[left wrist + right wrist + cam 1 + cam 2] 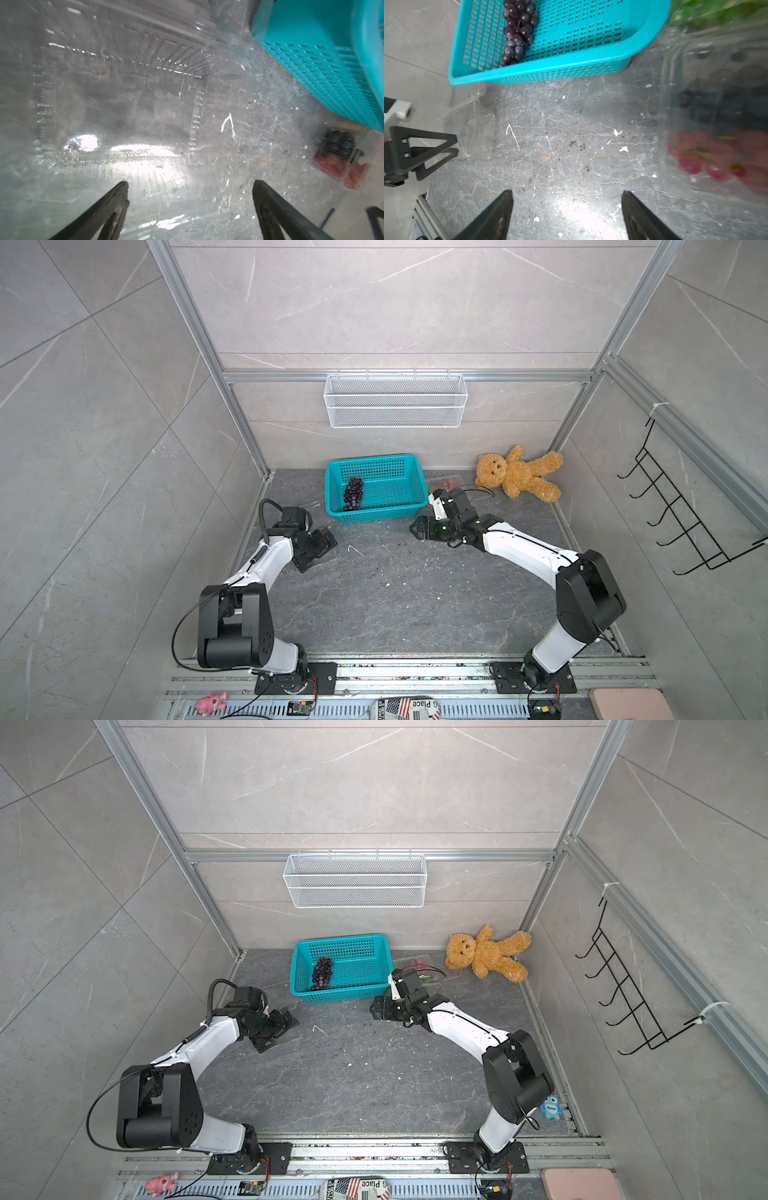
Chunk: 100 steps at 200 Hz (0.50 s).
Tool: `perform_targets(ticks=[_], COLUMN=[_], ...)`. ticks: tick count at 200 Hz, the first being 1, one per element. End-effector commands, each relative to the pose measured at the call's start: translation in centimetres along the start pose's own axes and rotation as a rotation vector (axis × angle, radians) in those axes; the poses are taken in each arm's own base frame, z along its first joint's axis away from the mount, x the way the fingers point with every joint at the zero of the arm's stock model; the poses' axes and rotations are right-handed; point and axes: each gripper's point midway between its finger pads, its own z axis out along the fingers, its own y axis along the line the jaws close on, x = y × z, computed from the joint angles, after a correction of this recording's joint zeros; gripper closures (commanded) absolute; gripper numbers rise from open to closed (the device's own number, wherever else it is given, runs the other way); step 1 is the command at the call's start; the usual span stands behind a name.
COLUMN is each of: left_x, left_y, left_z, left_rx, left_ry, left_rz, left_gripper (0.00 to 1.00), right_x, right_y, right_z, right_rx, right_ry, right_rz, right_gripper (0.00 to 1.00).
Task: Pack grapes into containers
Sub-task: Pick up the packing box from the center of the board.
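A bunch of dark purple grapes [353, 493] [322, 973] [518, 31] lies in the teal basket [411, 506] [376, 986] [550, 66] [311, 62]. An empty clear container [124, 99] [471, 124] fills the left wrist view. My left gripper [190, 182] [322, 551] [282, 1029] hangs open right at it, with its plastic spreading between the jaws. My right gripper [566, 192] [415, 526] [374, 1009] is open over bare floor in front of the basket. Beside it, another clear container [695, 62] [446, 482] holds reddish grapes [716, 162] [340, 166], with green grapes [716, 12] beyond.
A teddy bear [519, 475] lies in the back right corner. On the back wall hangs a white wire basket [395, 402], and a black hook rack [681, 514] is on the right wall. The dark floor [395, 593] stretches between the arms.
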Motion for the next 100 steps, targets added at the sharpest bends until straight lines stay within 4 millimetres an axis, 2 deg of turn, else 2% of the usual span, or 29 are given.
perform_targets(ticks=[1,50,100], left_x=[-0.7,2.1,3.4], left_y=[-2.1,-1.0,-0.4], left_z=[-1.7,-0.9,-1.5], left_rx=[0.124,0.198,0.222], left_ry=[-0.076,-0.061,-0.077], left_rz=[-0.023,-0.103,-0.116], left_gripper=[0.04,0.04,0.04], right_x=[0.9,3.3,4.6], right_y=[2.0,7.7,12.9], right_z=[1.4,6.5,11.0], right_rx=[-0.007,-0.043,-0.078], right_ry=[0.038,0.122,0.185], right_rz=[-0.001,-0.056,-0.139], right_gripper=[0.18,0.25,0.37])
